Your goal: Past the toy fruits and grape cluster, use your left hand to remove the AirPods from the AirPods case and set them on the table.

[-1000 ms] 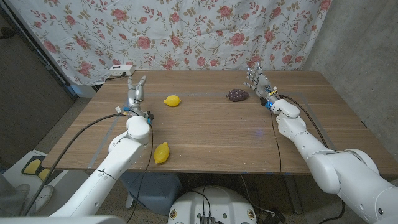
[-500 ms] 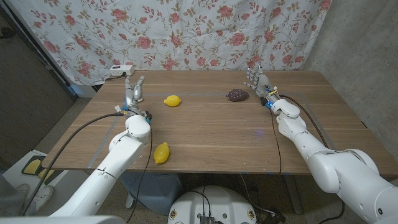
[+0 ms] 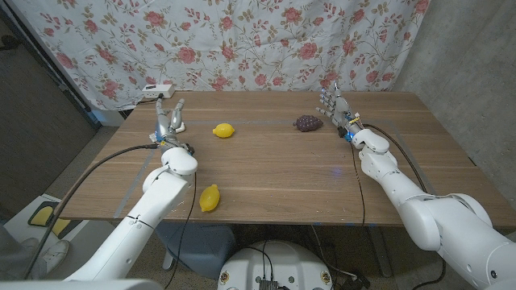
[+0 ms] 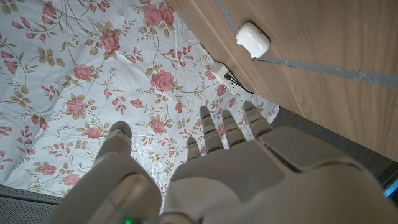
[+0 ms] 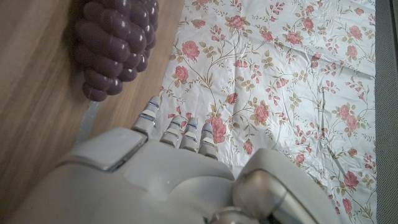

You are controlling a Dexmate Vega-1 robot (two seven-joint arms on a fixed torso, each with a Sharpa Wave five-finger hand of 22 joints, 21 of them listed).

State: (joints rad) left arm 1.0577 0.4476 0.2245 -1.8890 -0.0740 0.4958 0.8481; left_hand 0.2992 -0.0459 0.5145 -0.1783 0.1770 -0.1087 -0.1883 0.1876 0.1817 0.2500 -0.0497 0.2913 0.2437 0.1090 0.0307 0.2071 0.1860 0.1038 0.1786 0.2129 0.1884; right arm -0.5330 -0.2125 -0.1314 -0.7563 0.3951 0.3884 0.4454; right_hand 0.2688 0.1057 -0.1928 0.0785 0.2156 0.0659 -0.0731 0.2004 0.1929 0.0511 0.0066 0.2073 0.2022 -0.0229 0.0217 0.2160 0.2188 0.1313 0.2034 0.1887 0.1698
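Left hand (image 3: 168,121) fingers spread, empty, close to the case (image 4: 253,40); lid's closed and it's tiny, so a clumsy grab could shove it off the table (image 3: 274,173); right hand (image 3: 331,102) open too.

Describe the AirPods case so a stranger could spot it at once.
On the wooden table, look to the far left corner, just right of the robot's left hand. The small white rounded AirPods case lies there closed; unlike the yellow lemon nearby, it is white and glossy.

Case (image 4: 253,40) far left — grapes (image 3: 307,122) far right.
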